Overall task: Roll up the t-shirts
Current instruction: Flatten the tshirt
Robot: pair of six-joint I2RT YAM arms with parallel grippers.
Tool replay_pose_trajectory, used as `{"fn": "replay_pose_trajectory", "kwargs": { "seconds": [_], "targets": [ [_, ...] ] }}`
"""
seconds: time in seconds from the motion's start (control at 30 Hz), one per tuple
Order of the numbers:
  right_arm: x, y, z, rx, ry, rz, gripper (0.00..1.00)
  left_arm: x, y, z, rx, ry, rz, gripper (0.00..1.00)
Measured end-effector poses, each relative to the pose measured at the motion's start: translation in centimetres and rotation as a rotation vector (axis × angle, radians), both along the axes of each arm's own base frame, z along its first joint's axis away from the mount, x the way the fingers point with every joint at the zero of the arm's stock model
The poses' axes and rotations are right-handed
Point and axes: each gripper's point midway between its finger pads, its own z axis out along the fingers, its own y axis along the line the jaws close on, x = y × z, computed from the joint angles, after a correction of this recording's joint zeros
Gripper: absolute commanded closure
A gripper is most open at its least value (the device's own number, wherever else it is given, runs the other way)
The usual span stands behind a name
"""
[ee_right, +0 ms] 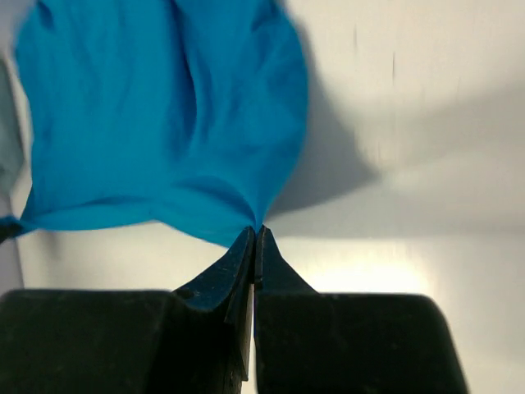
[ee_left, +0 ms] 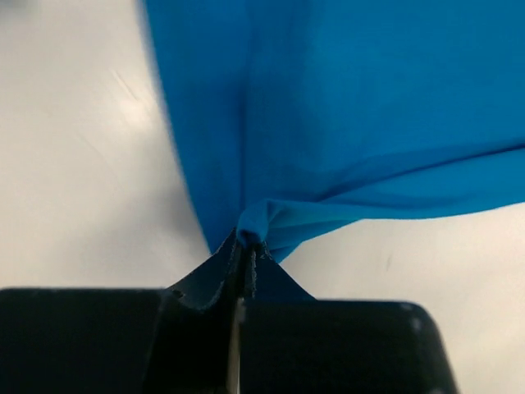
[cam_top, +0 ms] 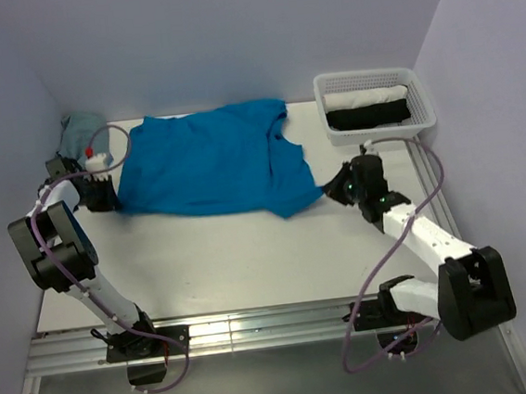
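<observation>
The t-shirt runs off the left wrist view's top and right edges; the grey cloth in the far corner is too small to identify.

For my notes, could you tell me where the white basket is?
Top view: the basket sits at the table's far right, beyond the right gripper, right of the blue t-shirt.

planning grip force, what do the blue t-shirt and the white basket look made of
The blue t-shirt looks like thin, soft, matte fabric, probably cotton: it lies limp and puckers into folds where the left pincer pinches it. The white basket is likely rigid moulded plastic: its walls are an even open mesh that holds its shape.
</observation>
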Motion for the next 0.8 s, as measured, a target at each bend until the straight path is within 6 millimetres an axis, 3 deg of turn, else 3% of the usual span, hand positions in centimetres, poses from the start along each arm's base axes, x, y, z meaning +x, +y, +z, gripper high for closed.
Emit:
{"fn": "replay_pose_trajectory", "kwargs": {
  "seconds": [0.07, 0.17, 0.27, 0.4, 0.63, 0.8],
  "targets": [
    [-3.4, 1.6, -2.8, 0.011, 0.067, 0.026, 1.00, -3.3, -0.6, -2.8, -0.001, 0.088, -0.028, 0.92],
    [-6.1, 2.8, -4.4, 0.026, 0.098, 0.037, 1.00, -7.0, -1.5, -5.7, -0.022, 0.176, -0.072, 0.88],
    [-7.8, 3.0, -5.5, 0.035, 0.121, 0.020, 1.00, -7.7, -1.1, -5.6, -0.002, 0.165, -0.089, 0.83],
    [-8.8, 1.9, -6.3, 0.015, 0.140, -0.027, 1.00, -8.3, -0.6, -5.5, -0.010, 0.152, -0.095, 0.68],
    [-9.4, 0.4, -7.9, -0.048, 0.200, -0.076, 1.00, -10.2, 0.5, -4.3, -0.049, 0.168, -0.107, 0.54],
    [-8.9, -2.1, -9.7, -0.064, 0.268, -0.142, 1.00, -10.9, 1.2, -3.1, -0.048, 0.163, -0.160, 0.47]
  ]
}}
